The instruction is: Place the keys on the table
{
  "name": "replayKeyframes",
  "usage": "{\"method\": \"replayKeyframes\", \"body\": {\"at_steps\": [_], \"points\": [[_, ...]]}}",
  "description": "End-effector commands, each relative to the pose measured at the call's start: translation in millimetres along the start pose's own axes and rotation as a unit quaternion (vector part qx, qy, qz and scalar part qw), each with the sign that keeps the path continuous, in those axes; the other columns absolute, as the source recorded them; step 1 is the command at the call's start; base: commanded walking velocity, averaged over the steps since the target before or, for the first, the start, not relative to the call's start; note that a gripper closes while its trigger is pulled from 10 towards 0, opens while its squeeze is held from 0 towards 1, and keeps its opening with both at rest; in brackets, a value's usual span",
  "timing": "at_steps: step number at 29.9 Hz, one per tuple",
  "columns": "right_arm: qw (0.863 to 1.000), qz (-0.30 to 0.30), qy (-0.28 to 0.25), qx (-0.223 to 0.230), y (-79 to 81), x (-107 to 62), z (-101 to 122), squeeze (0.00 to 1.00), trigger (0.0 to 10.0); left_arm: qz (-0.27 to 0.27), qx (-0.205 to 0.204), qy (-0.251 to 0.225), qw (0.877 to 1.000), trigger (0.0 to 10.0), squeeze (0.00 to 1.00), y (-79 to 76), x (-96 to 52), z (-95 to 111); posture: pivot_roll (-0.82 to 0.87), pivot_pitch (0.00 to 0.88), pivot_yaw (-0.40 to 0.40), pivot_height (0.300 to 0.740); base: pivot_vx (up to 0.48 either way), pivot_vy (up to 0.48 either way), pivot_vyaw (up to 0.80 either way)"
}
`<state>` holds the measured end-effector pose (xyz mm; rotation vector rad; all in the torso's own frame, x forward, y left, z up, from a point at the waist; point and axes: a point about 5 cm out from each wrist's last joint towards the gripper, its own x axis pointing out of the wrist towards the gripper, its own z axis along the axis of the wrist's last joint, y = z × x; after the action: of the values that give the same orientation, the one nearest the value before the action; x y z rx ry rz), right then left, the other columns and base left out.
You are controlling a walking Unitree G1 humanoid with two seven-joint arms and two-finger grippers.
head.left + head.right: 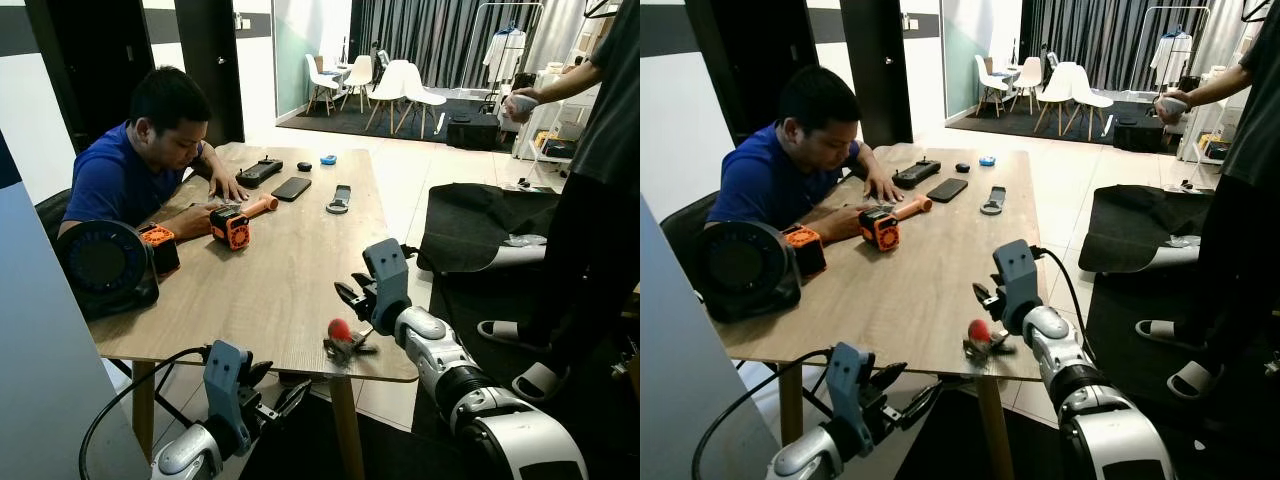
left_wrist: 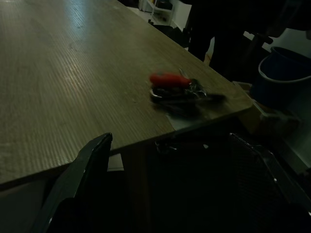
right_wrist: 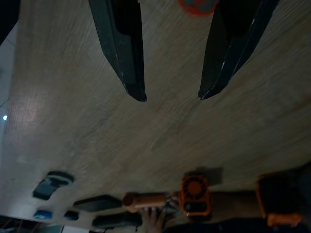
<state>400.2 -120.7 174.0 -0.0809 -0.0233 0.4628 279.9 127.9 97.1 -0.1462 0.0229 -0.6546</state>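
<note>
The keys [image 1: 340,342], a small metal bunch with a red fob, lie on the wooden table [image 1: 270,280] close to its front edge. My right gripper [image 1: 350,292] hovers just behind and above them, open and holding nothing. In the right wrist view its two black fingers [image 3: 121,48] stand apart over the bare wood, with the red fob [image 3: 197,5] at the frame's edge. My left gripper [image 1: 285,385] sits below the table's front edge, open and empty. The left wrist view looks across the tabletop at the keys [image 2: 177,90].
A person in a blue shirt [image 1: 120,175] sits at the table's left with a hand by an orange tool [image 1: 235,222]. A round black device [image 1: 105,265], a phone [image 1: 291,188] and small items lie on the table. Another person [image 1: 590,200] stands at the right beside a dark cloth [image 1: 480,225].
</note>
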Motion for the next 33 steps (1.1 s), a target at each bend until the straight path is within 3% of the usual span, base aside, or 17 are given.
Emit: {"method": "replayKeyframes", "body": {"at_steps": [1, 5, 7, 11, 14, 15, 16, 18, 20, 22, 25, 26, 27, 28, 29, 31, 33], "points": [[1.0, -0.018, -0.018, 0.009, -6.8, -1.5, 5.0, 0.0, 10.0, 0.005, -0.002, 0.002, 1.0, 10.0, 0.0, 3.0, -2.0, 0.5, 0.07, 0.051, -0.009, 0.74, 0.0, 0.0, 0.0], [0.997, -0.055, -0.048, 0.031, -21.2, -8.7, 7.9, 0.0, 10.0, 0.012, 0.0, 0.002, 1.0, 10.0, 0.0, 6.5, -4.0, 1.0, 0.07, 0.048, -0.011, 0.74, 0.0, 0.0, 0.0], [0.985, -0.144, -0.077, 0.062, -54.6, -36.6, -6.0, 0.0, 10.0, 0.028, 0.007, 0.008, 1.0, 10.0, 0.0, 14.3, -11.5, -1.2, 0.07, 0.042, -0.012, 0.74, 0.0, 0.0, 0.0], [0.972, -0.207, -0.084, 0.079, -75.5, -61.7, -22.4, 0.0, 10.0, 0.036, 0.011, 0.016, 0.999, 10.0, 0.0, 18.8, -17.5, -4.8, 0.07, 0.04, -0.012, 0.74, 0.0, 0.0, 0.0], [0.932, -0.337, -0.078, 0.111, -108.3, -119.9, -59.5, 0.0, 10.0, 0.052, 0.022, 0.042, 0.997, 10.0, 0.0, 27.2, -31.5, -16.9, 0.06, 0.039, -0.008, 0.74, 0.0, 0.0, 0.0], [0.932, -0.337, -0.078, 0.111, -108.3, -119.9, -59.5, 0.0, 10.0, 0.052, 0.022, 0.042, 0.997, 10.0, 0.0, 27.2, -31.5, -16.9, 0.06, 0.039, -0.008, 0.74, 0.0, 0.0, 0.0], [0.899, -0.416, -0.045, 0.132, -117.8, -164.8, -94.0, 0.0, 10.0, 0.067, 0.029, 0.075, 0.994, 10.0, 0.0, 32.2, -44.4, -31.8, 0.05, 0.035, 0.0, 0.74, 0.0, 0.0, 0.0], [0.899, -0.416, -0.045, 0.132, -117.8, -164.8, -94.0, 0.0, 10.0, 0.067, 0.029, 0.075, 0.994, 10.0, 0.0, 32.2, -44.4, -31.8, 0.05, 0.035, 0.0, 0.74, 0.0, 0.0, 0.0], [0.87, -0.468, -0.013, 0.154, -117.7, -198.8, -120.6, 0.0, 10.0, 0.077, 0.031, 0.1, 0.992, 10.0, 0.0, 34.7, -53.3, -42.9, 0.05, 0.033, 0.003, 0.74, 0.0, 0.0, 0.0], [0.87, -0.468, -0.013, 0.154, -117.7, -198.8, -120.6, 0.0, 10.0, 0.077, 0.031, 0.1, 0.992, 10.0, 0.0, 34.7, -53.3, -42.9, 0.05, 0.033, 0.003, 0.74, 0.0, 0.0, 0.0], [0.849, -0.497, 0.048, 0.176, -104.4, -230.5, -153.8, 0.0, 10.0, 0.094, 0.036, 0.136, 0.986, 10.0, 0.0, 36.2, -62.2, -58.6, 0.05, 0.031, 0.007, 0.74, 0.0, 0.0, 0.0], [0.841, -0.494, 0.104, 0.197, -89.7, -242.5, -175.1, 0.0, 10.0, 0.135, 0.04, 0.17, 0.975, 10.0, 0.0, 41.9, -67.8, -71.1, 0.05, 0.026, 0.013, 0.74, 0.0, 0.0, 0.0], [0.841, -0.494, 0.104, 0.197, -89.7, -242.5, -175.1, 0.0, 10.0, 0.135, 0.04, 0.17, 0.975, 10.0, 0.0, 41.9, -67.8, -71.1, 0.05, 0.026, 0.013, 0.74, 0.0, 0.0, 0.0], [0.842, -0.471, 0.165, 0.206, -71.2, -248.8, -194.1, 0.0, 10.0, 0.183, 0.048, 0.198, 0.962, 10.0, 0.0, 47.7, -73.0, -82.2, 0.04, 0.02, 0.017, 0.74, 0.0, 0.0, 0.0], [0.842, -0.471, 0.165, 0.206, -71.2, -248.8, -194.1, 0.0, 10.0, 0.183, 0.048, 0.198, 0.962, 10.0, 0.0, 47.7, -73.0, -82.2, 0.04, 0.02, 0.017, 0.74, 0.0, 0.0, 0.0], [0.85, -0.412, 0.253, 0.208, -37.6, -250.9, -218.2, 0.0, 10.0, 0.26, 0.048, 0.269, 0.926, 10.0, 0.0, 53.5, -81.8, -104.3, 0.04, 0.015, 0.017, 0.74, 0.0, 0.0, 0.0], [0.855, -0.387, 0.277, 0.205, -25.2, -249.0, -224.4, 0.0, 10.0, 0.274, 0.044, 0.292, 0.915, 10.0, 0.0, 52.1, -83.8, -112.1, 0.04, 0.015, 0.017, 0.74, 0.0, 0.0, 0.0]]}}
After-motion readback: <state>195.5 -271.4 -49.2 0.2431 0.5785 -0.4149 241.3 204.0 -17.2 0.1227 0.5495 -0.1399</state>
